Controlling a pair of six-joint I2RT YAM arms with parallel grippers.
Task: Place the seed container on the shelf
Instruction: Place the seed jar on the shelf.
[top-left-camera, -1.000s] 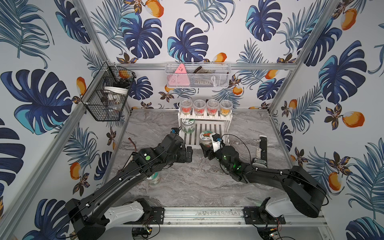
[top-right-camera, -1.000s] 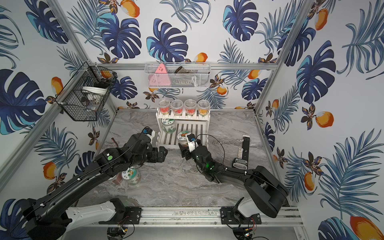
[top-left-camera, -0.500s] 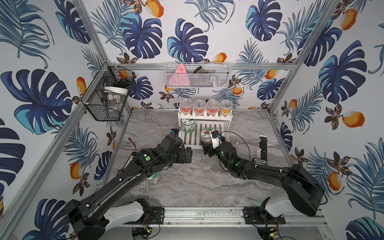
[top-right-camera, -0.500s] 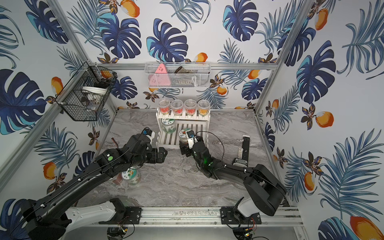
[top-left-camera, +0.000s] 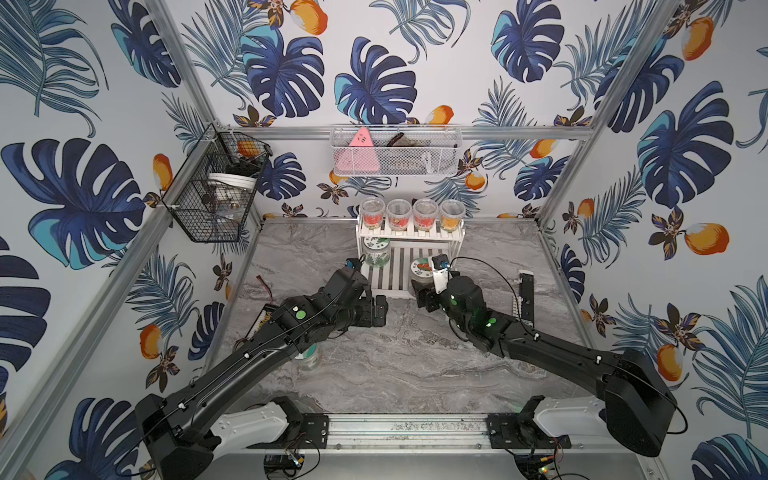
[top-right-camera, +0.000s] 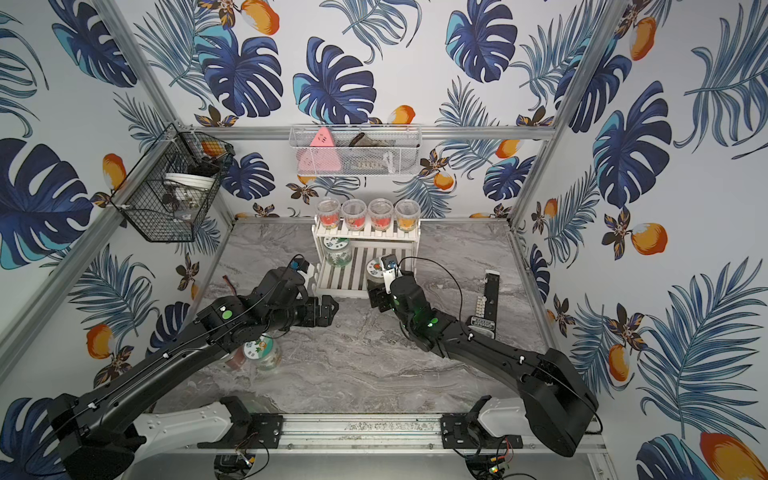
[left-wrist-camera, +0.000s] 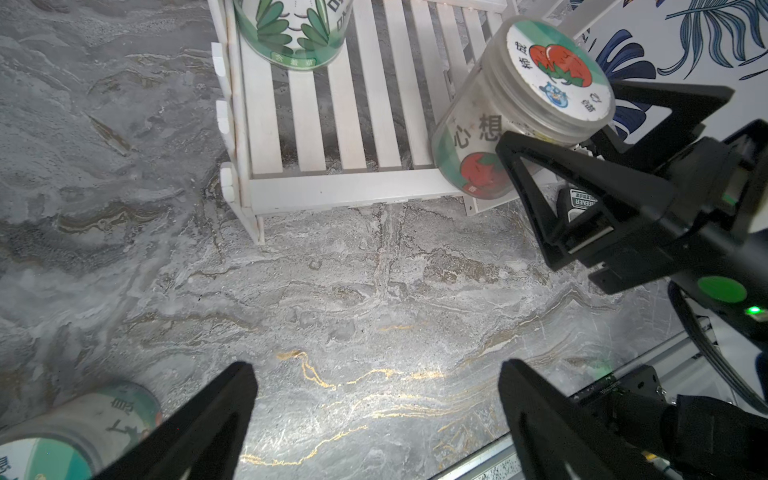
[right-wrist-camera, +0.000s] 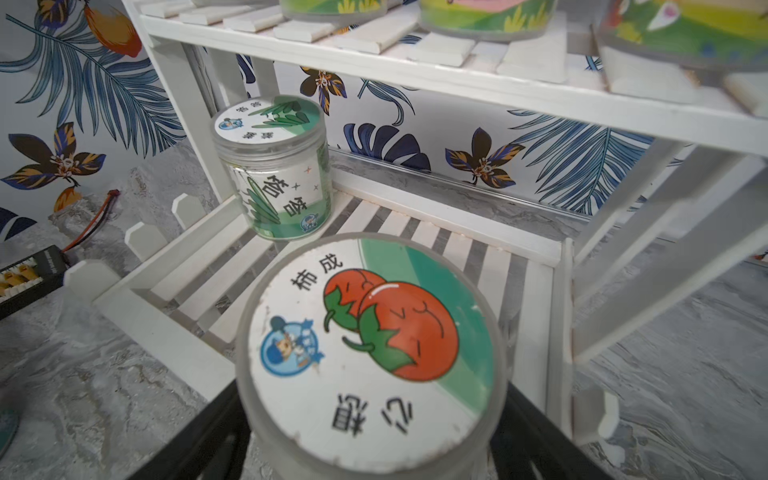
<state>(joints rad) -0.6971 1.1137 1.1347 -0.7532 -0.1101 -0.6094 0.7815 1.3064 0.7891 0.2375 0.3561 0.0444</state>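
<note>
At the shelf (top-left-camera: 397, 270), the right gripper (left-wrist-camera: 557, 114) has brought the seed container (right-wrist-camera: 370, 345) to the lower tier's front right corner and brackets it, grip unclear; placement looks nearly done. The left gripper (left-wrist-camera: 376, 368) hangs wide and empty. Leaf-patterned walls (top-left-camera: 374, 62) enclose the grey marble surface (top-left-camera: 395, 365).

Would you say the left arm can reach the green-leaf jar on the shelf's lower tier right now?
Probably yes: the left gripper is open, and only bare table and shelf slats lie before the green-leaf jar.
</note>
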